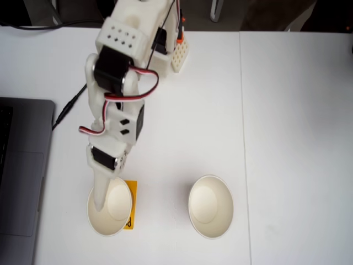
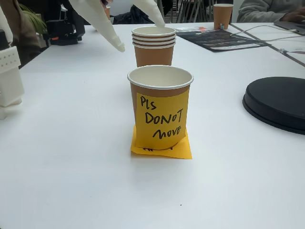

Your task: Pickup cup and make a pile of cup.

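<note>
Two paper cups stand on the white table. In a fixed view from above, the left cup [image 1: 112, 210] sits on an orange sticky note [image 1: 130, 205] and the right cup [image 1: 210, 206] stands apart from it. In a low fixed view, the near cup [image 2: 160, 78] carries a handwritten yellow note [image 2: 162, 119]. Behind it stands a pile of cup [image 2: 153, 45] showing several rims. My gripper [image 2: 142, 36] hangs open above the cups, holding nothing. From above, the gripper [image 1: 107, 193] overlaps the left cup's rim.
A grey laptop [image 1: 22, 165] lies at the table's left edge, with a black cable [image 1: 69, 107] beside it. A black round disc [image 2: 276, 102] rests at the right in the low view. Another brown cup [image 2: 222, 15] and a person's sleeve [image 2: 267, 9] are far back.
</note>
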`<action>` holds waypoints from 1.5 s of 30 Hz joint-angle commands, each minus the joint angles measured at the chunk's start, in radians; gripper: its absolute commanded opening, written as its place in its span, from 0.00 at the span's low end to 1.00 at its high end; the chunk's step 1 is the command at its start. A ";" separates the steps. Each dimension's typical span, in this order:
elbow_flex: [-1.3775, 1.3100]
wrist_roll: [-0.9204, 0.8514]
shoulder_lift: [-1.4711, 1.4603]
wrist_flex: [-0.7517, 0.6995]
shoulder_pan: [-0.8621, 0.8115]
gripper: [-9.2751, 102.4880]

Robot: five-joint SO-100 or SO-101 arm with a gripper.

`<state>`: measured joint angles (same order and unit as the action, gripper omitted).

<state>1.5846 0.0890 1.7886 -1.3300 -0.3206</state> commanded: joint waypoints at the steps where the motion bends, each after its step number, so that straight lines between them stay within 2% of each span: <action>1: -0.140 0.000 -0.006 -0.072 -0.012 0.36; 12: -0.153 -0.005 -0.015 -0.163 -0.012 0.36; 45: -0.285 0.008 -0.224 -0.164 -0.011 0.36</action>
<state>1.3821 0.0890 1.5601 -1.4895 -0.3206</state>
